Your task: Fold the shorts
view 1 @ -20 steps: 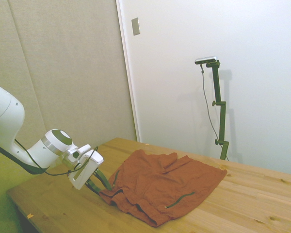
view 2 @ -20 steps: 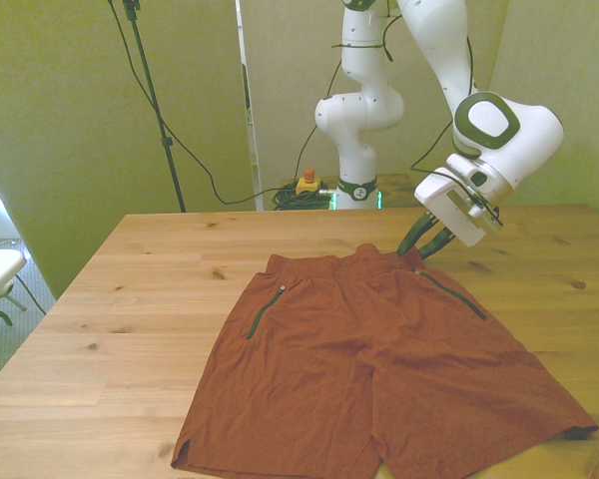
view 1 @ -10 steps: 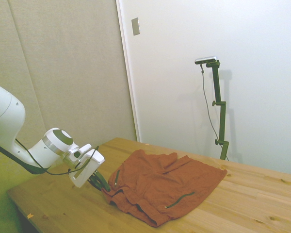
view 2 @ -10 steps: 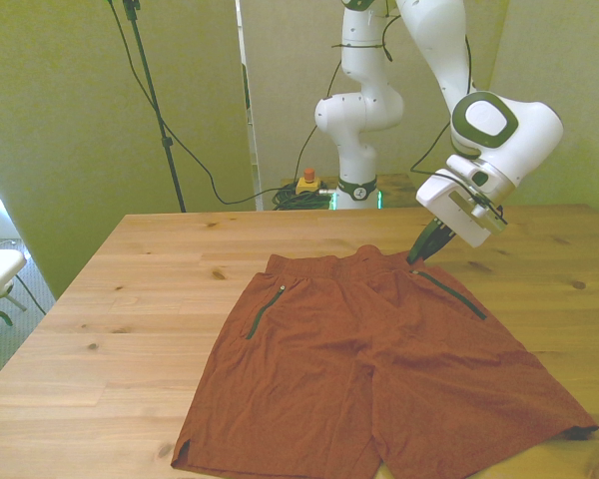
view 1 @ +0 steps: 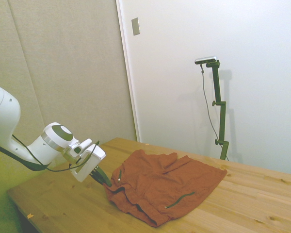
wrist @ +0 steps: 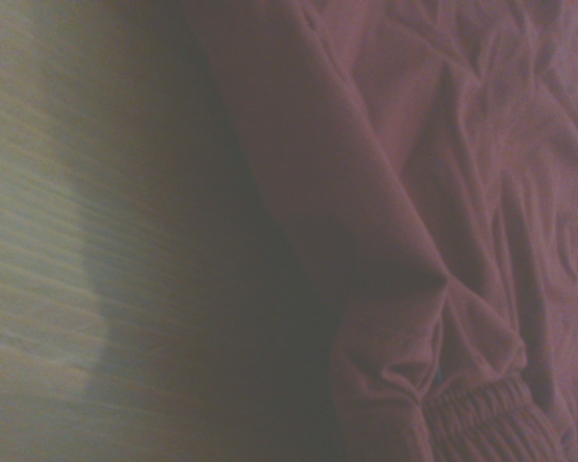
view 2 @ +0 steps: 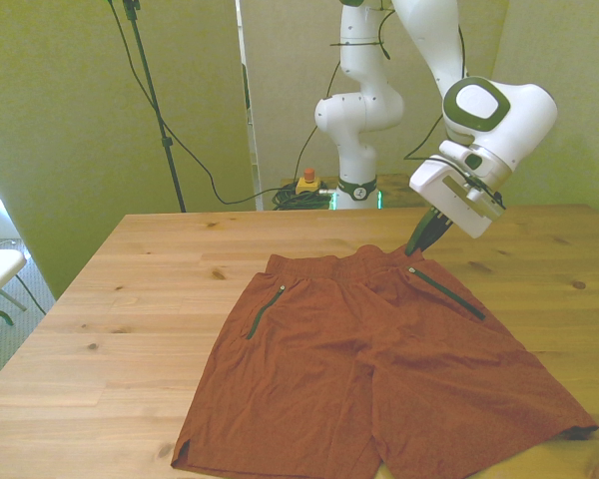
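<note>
The rust-orange shorts (view 2: 379, 359) lie spread flat on the wooden table (view 2: 130, 299), waistband toward the far edge and legs toward the near edge, with dark zip pockets on both sides. My gripper (view 2: 416, 245) is shut on the waistband corner at the front view's right, which it holds slightly raised. From the side, the gripper (view 1: 107, 184) pinches the left corner of the shorts (view 1: 160, 184), and the fabric bunches just below it. Close up, the wrist view shows wrinkled shorts (wrist: 414, 192) cloth and the gathered waistband over the table (wrist: 58, 241).
Bare wood surrounds the shorts on the front view's left and right. The near table edge lies just under the leg hems. A small yellow and red button box (view 2: 306, 183) and cables sit beyond the far edge beside the robot's base.
The fingers stood apart around the waistband corner a second ago and have closed on it. The gripper has since risen a little, lifting that corner off the table.
</note>
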`<move>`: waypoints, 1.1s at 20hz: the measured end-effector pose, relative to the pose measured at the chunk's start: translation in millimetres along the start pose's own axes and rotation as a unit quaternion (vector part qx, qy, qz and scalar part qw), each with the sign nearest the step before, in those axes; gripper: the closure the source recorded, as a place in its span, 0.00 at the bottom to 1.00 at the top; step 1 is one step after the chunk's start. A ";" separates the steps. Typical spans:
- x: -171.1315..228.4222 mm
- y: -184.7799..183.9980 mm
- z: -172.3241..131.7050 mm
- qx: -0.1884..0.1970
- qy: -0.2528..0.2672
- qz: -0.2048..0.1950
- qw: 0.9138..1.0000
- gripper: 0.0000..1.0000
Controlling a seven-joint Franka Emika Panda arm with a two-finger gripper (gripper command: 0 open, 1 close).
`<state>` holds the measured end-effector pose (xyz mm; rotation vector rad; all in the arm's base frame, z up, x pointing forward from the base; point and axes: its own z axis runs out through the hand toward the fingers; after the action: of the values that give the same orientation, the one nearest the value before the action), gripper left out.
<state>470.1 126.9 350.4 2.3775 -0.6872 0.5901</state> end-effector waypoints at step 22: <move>128.4 153.4 10.4 0.068 -0.073 0.188 0.977 1.00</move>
<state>480.6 -28.6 476.2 2.4494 -1.2145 0.6370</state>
